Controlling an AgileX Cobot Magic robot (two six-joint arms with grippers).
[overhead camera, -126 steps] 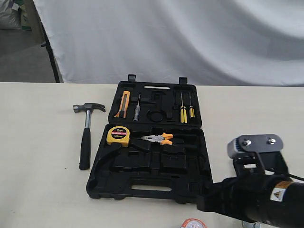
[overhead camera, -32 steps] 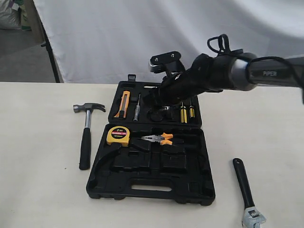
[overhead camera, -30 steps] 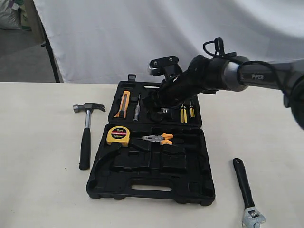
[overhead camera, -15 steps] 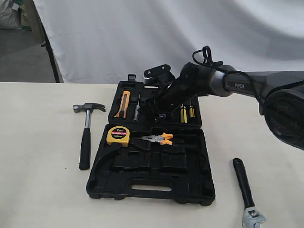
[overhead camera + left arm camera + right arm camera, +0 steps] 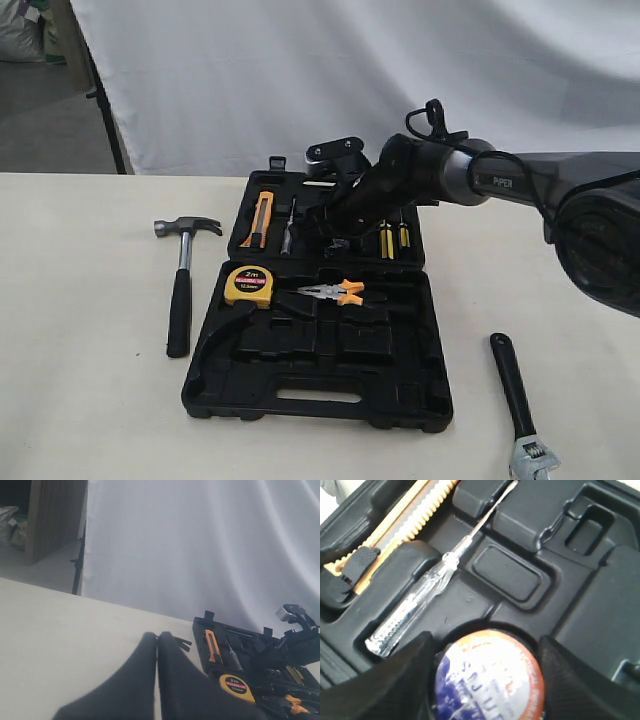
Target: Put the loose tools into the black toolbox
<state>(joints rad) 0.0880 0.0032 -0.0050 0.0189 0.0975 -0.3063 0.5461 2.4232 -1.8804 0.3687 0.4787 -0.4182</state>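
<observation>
Black toolbox lies open on the table. Black-handled claw hammer lies just left, adjustable wrench lower right. Whitish-labelled tape roll sits at a round recess inside.

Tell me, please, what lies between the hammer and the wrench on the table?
The open black toolbox lies between them; the exterior view shows the hammer left of it and the wrench right of it.

- The right arm reached in from the right side across the middle, its forearm nearly level above the desk.
- Its wrist bent down and to the left, tilting the right gripper steeply downward.
- Its jaws stood wide, clasping the tape roll on both sides.
- The left gripper was raised and pointed forward, with its jaws pressed together.
</observation>
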